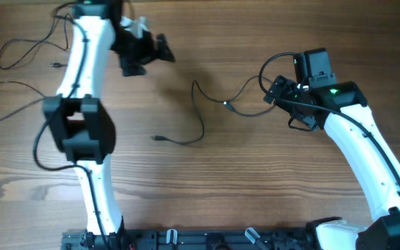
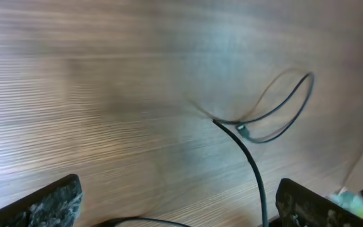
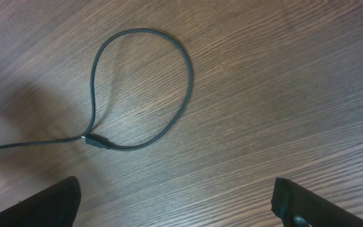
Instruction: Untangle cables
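A thin black cable [image 1: 201,125] lies mid-table, ending in a plug [image 1: 157,139] at its lower left. The same cable [image 1: 245,110], with a connector [image 1: 228,105] at its other end, runs right and loops up beside my right gripper [image 1: 278,91]. My left gripper [image 1: 151,52] hovers at the far side of the table, open. In the left wrist view a cable [image 2: 252,164] with a loop passes between the open jaws [image 2: 181,211], close to the right finger and not pinched. In the right wrist view a cable loop [image 3: 188,82] and its connector [image 3: 97,140] lie ahead of the open, empty jaws [image 3: 181,208].
More thin black cable [image 1: 26,43] lies at the far left corner. Another strand [image 1: 12,85] runs in from the left edge beside the left arm [image 1: 82,125]. The table is wood-grained. A black rail [image 1: 207,239] runs along the near edge.
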Tool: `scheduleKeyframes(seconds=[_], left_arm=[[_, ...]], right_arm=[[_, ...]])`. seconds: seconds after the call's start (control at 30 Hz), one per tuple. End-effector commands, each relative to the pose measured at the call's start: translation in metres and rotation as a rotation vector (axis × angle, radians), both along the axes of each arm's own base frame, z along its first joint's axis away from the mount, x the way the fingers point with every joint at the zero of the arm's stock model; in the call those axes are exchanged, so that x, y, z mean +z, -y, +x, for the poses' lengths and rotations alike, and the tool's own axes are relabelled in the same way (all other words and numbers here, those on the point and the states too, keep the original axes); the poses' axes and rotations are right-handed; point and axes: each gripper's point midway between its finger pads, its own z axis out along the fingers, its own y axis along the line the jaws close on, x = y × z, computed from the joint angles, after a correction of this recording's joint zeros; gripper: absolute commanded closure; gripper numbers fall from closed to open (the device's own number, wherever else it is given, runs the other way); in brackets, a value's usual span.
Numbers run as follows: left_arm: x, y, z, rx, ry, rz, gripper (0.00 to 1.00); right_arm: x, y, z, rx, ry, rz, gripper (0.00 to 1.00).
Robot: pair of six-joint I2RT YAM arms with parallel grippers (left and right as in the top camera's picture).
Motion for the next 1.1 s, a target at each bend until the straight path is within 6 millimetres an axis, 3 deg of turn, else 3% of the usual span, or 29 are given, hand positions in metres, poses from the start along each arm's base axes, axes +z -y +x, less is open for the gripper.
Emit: scheduleKeyframes(seconds=[0.0, 0.13, 0.23, 0.3, 0.43, 0.57, 0.63, 0.7, 0.77, 0.8, 0.9, 1.0, 1.03, 1.07], left_arm=[[-0.038, 0.035, -0.014, -0.099, -0.074, 0.028, 0.00], [-0.051, 0.086, -0.024, -0.142, -0.117, -0.055, 0.00], [-0.056, 0.106, -0.022, -0.144, -0.100, -0.058, 0.03], [-0.056, 0.114, -0.025, -0.162, -0.095, -0.057, 0.14], [-0.065, 0.110, -0.024, -0.166, -0.083, -0.006, 0.22], [-0.065, 0.111, -0.022, -0.166, -0.075, -0.009, 0.54], [-0.065, 0.111, -0.021, -0.166, -0.070, -0.009, 0.59], [-0.065, 0.111, -0.020, -0.166, -0.065, -0.010, 0.72], [-0.065, 0.111, -0.019, -0.166, -0.064, -0.011, 0.93], [-0.064, 0.112, -0.020, -0.166, -0.066, -0.016, 0.96], [-0.044, 0.114, -0.020, -0.166, -0.042, -0.048, 0.96], [0.005, 0.108, -0.016, -0.154, 0.061, -0.070, 0.96], [0.032, 0.103, -0.014, -0.141, 0.115, -0.080, 0.96], [0.051, 0.093, -0.014, -0.105, 0.156, -0.048, 0.59]], right_arm=[[-0.003, 0.008, 0.002, 0.046, -0.001, -0.071, 0.00], [-0.003, 0.005, 0.001, 0.051, -0.004, -0.049, 0.00], [-0.003, 0.002, 0.001, 0.057, -0.006, -0.037, 0.00], [-0.003, 0.002, 0.001, 0.056, -0.006, -0.037, 0.00], [-0.003, 0.002, 0.001, 0.056, -0.006, -0.037, 0.00], [-0.003, 0.002, 0.001, 0.053, -0.006, -0.036, 0.00], [-0.003, 0.002, 0.001, 0.054, -0.006, -0.037, 0.00], [-0.003, 0.002, 0.001, 0.054, -0.006, -0.036, 0.00], [-0.003, 0.002, 0.001, 0.054, -0.006, -0.036, 0.00], [-0.003, 0.002, 0.001, 0.054, -0.006, -0.036, 0.00], [-0.003, 0.002, 0.001, 0.054, -0.006, -0.036, 0.00], [-0.003, 0.002, 0.001, 0.054, -0.006, -0.036, 0.00], [-0.003, 0.002, 0.001, 0.054, -0.006, -0.036, 0.00], [-0.003, 0.002, 0.001, 0.054, -0.006, -0.036, 0.00]])
